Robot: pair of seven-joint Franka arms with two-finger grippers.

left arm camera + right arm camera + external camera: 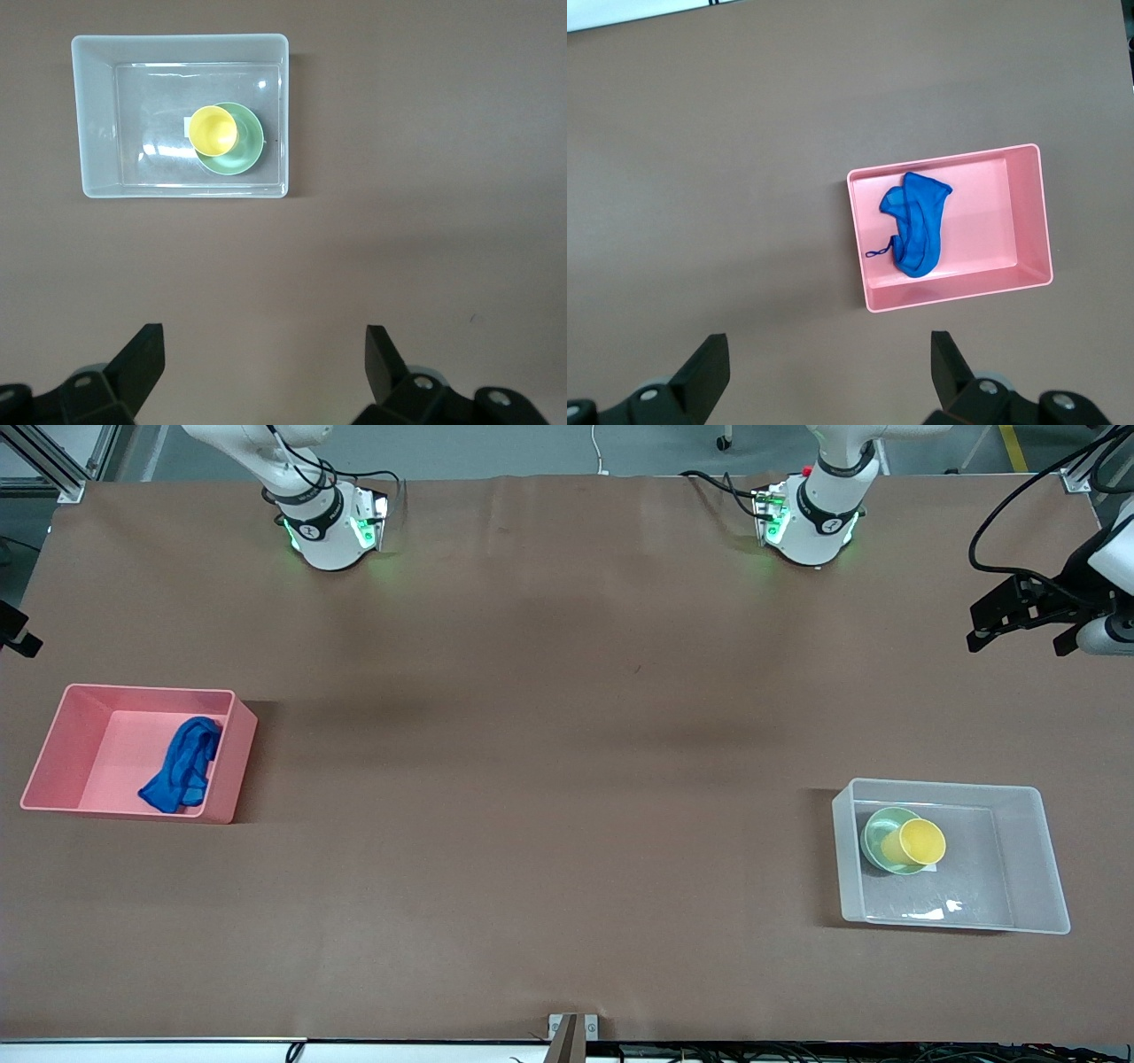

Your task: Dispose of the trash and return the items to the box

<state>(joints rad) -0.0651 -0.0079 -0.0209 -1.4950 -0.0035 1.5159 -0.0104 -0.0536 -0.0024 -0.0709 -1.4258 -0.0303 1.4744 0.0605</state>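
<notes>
Partly hidden, mint bowl point(879, 840) sits under yellow cup point(921, 842) in clear box point(1028, 850). Crumpled blue fabric point(183, 765) lies in pink bin point(71, 735). Left hand point(264, 365), right hand point(829, 367): wide, empty, over bare tabletop point(549, 779).

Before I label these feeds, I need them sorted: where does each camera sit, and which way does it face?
Front view: high across the table, facing both arm bases; the pink bin holds the blue cloth, the clear box holds the cup and bowl.
Left wrist view: looks down at the clear box; open left tool shows.
Right wrist view: looks down at the pink bin; open right tool shows.
Shared: each wrist view shares its bin with the front view.
</notes>
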